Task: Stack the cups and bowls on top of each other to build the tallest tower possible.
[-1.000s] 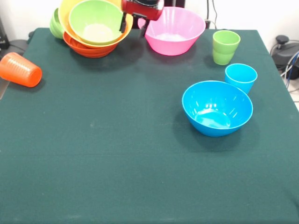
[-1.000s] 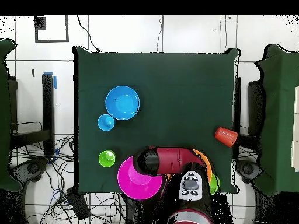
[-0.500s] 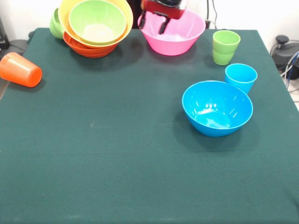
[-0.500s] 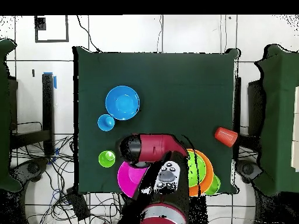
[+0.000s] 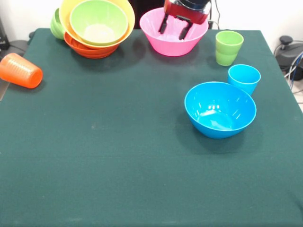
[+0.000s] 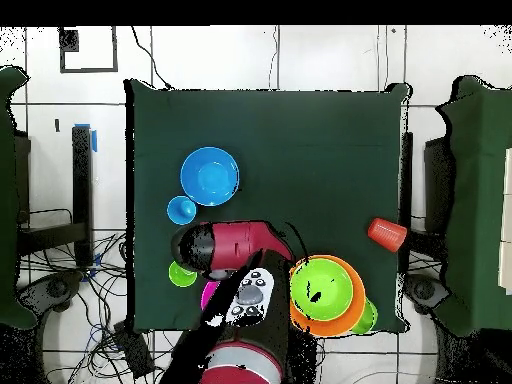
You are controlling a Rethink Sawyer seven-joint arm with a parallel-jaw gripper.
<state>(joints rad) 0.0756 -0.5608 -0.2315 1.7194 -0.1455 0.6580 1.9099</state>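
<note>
Front view shows the gripper point(image 5: 174, 28) with fingers wide and empty, hanging above the pink bowl point(image 5: 176, 32) at the table's point(image 5: 118, 156) far edge. If they bump its rim, it could tip or slide off.

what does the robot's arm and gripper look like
The gripper has two slim black fingers under a glossy red block topped in black. From overhead, the arm is a rounded red shell with black joint ends and a grey-white panel carrying dark buttons.
</note>
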